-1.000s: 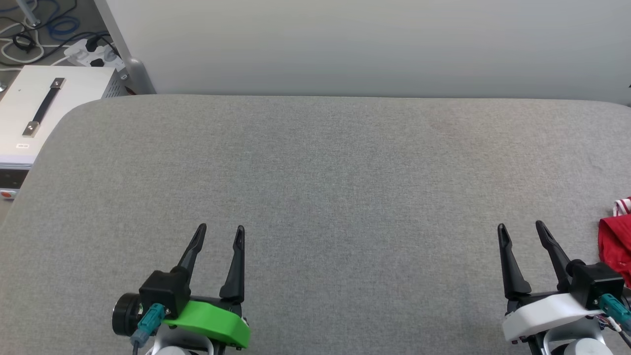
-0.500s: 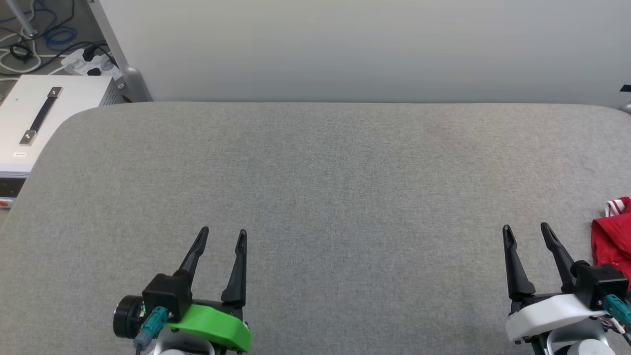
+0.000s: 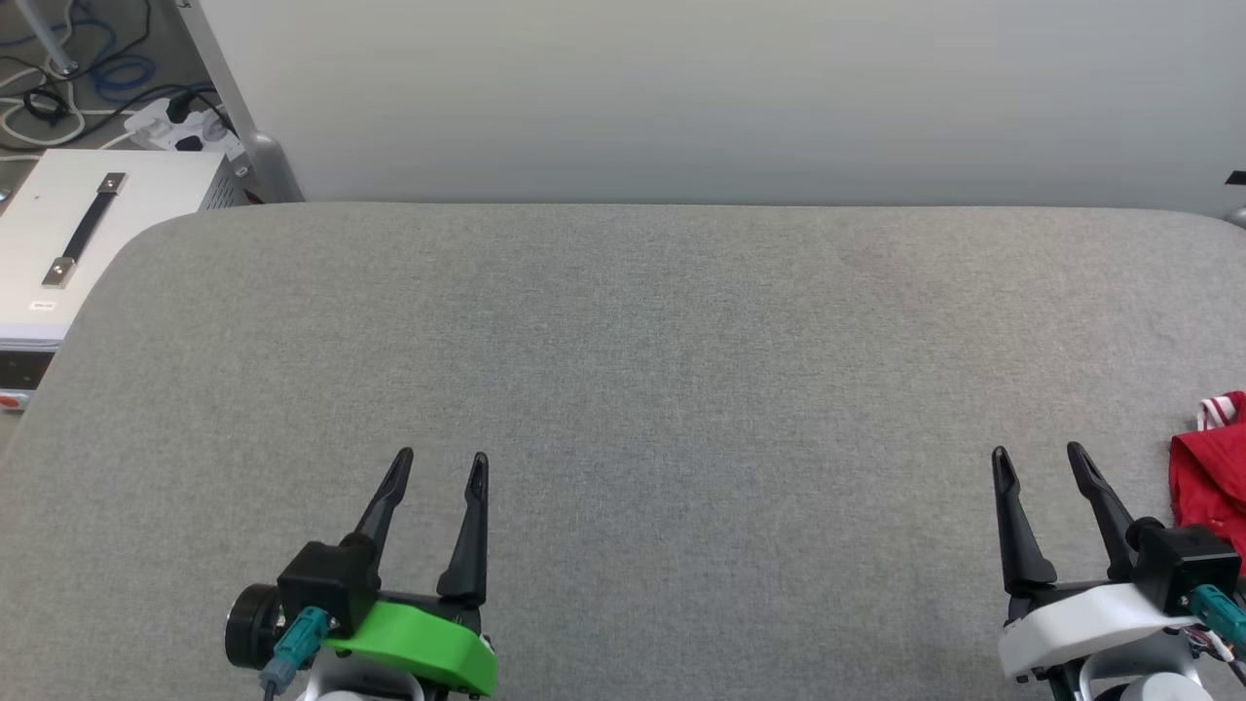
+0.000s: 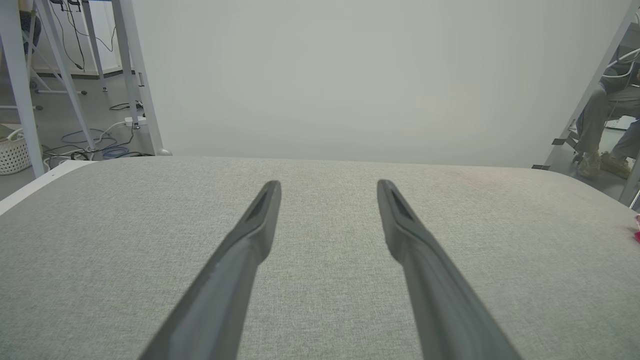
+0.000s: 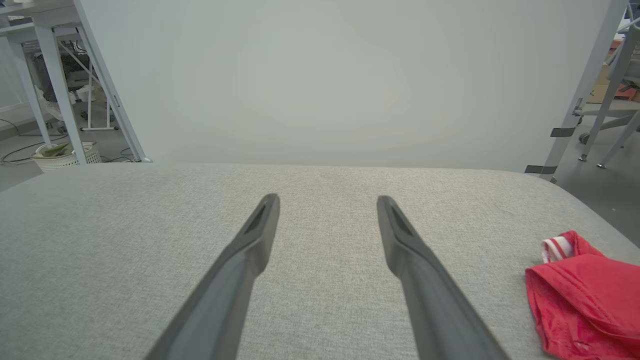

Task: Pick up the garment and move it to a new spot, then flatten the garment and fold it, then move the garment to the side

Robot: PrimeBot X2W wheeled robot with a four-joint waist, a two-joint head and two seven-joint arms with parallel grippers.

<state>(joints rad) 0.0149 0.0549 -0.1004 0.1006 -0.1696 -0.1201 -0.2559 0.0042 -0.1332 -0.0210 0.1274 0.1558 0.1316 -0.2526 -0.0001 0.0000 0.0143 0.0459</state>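
**Both grippers empty, garment waiting at the table's right edge**

The wide grey fabric-covered table [image 3: 623, 341] offers broad room in its middle, which I judge suits spreading and folding. A white metal case with a black strap handle [image 3: 83, 229] sits off the table's far-left corner, out of my way. The crumpled red jersey garment with striped trim [image 3: 1210, 477] lies at the table's right edge, just beside my right gripper [image 3: 1036, 451] — nothing stands between them. That one and my left gripper [image 3: 440, 456], both at the table's near edge, have fingers spread and hold nothing.
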